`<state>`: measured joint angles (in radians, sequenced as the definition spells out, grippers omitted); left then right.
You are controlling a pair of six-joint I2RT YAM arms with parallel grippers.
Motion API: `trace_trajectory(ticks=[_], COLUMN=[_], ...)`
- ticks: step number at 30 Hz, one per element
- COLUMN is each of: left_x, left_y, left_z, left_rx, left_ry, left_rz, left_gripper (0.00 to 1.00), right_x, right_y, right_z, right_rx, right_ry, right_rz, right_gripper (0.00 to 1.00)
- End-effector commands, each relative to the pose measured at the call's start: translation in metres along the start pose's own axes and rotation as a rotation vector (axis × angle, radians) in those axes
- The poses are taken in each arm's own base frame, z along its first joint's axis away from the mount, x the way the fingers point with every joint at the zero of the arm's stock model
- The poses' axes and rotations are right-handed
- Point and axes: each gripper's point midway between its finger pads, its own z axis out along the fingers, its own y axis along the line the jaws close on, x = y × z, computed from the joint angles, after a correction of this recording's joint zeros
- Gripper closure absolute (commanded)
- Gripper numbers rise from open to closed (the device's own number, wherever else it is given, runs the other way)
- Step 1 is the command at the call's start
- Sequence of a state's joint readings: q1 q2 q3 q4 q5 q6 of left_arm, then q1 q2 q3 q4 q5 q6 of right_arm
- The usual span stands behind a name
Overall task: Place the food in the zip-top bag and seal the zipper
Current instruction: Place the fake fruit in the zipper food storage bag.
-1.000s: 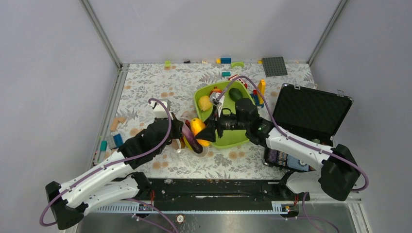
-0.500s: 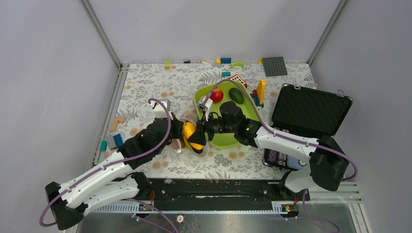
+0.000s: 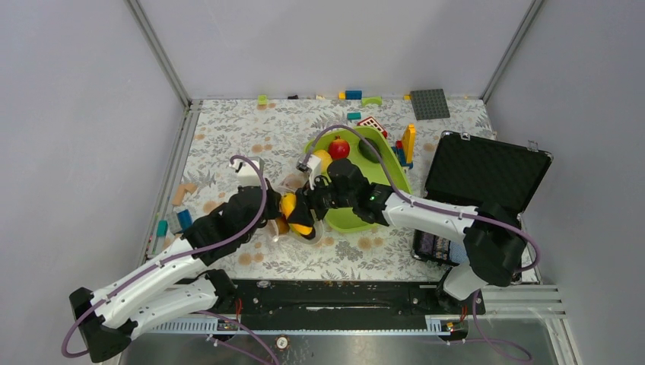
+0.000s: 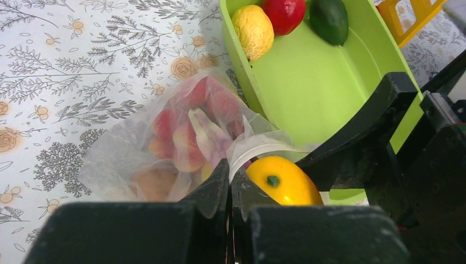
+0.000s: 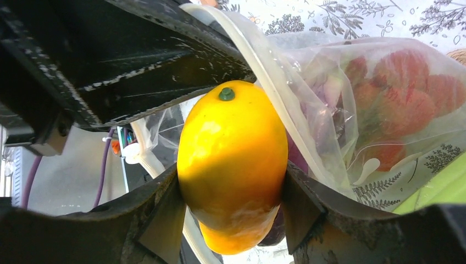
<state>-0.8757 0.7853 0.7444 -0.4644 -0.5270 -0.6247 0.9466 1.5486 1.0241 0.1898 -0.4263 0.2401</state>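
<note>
Right gripper point(image 5: 231, 215): clenched on the yellow mango point(image 5: 233, 159) — one finger pressed to each flank.
Left gripper point(image 4: 229, 190): fingers pinched together on the upper lip of the zip-top bag point(image 4: 165, 146), holding the mouth raised.
Bag's place: on the table point(image 3: 228, 144), midway between the left and right edges, just beside the tray's left wall — the mango at its mouth, red food inside.
Lime-green tray point(image 4: 308, 93): red apple point(image 4: 284, 12), bumpy yellow fruit point(image 4: 253, 30) and dark green fruit point(image 4: 328, 19) at its far end.

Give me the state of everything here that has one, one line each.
zip-top bag: mouth open, red fruit inside.
left gripper: shut on the bag's rim.
right gripper: shut on yellow fruit.
yellow fruit: gripped, at the bag's mouth.
black case: lid open.
</note>
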Motion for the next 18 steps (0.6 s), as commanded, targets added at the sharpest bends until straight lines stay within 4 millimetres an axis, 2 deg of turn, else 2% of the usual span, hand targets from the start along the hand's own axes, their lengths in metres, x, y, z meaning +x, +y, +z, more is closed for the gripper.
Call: trace_trajectory(ticks=[1, 11, 15, 18], left_x=[-0.030, -0.032, -0.030, -0.029], left_y=[-0.037, -0.038, -0.043, -0.044], left_z=[-0.012, -0.014, -0.013, -0.011], left_rx=[0.161, 0.177, 0.192, 0.192], left_ry=[-0.078, -0.083, -0.067, -0.062], left_rz=[-0.097, -0.104, -0.100, -0.100], left_gripper=[1.00, 1.00, 1.00, 1.00], right_x=[-0.008, -0.001, -0.016, -0.032], right_y=[0.011, 0.011, 0.017, 0.005], right_z=[0.014, 0.016, 0.015, 0.015], right_rx=[-0.017, -0.003, 0.015, 0.110], right_ry=[-0.001, 0.028, -0.015, -0.106], right_rz=[-0.013, -0.009, -0.004, 0.069], right_gripper=[0.72, 0.68, 0.65, 0.57])
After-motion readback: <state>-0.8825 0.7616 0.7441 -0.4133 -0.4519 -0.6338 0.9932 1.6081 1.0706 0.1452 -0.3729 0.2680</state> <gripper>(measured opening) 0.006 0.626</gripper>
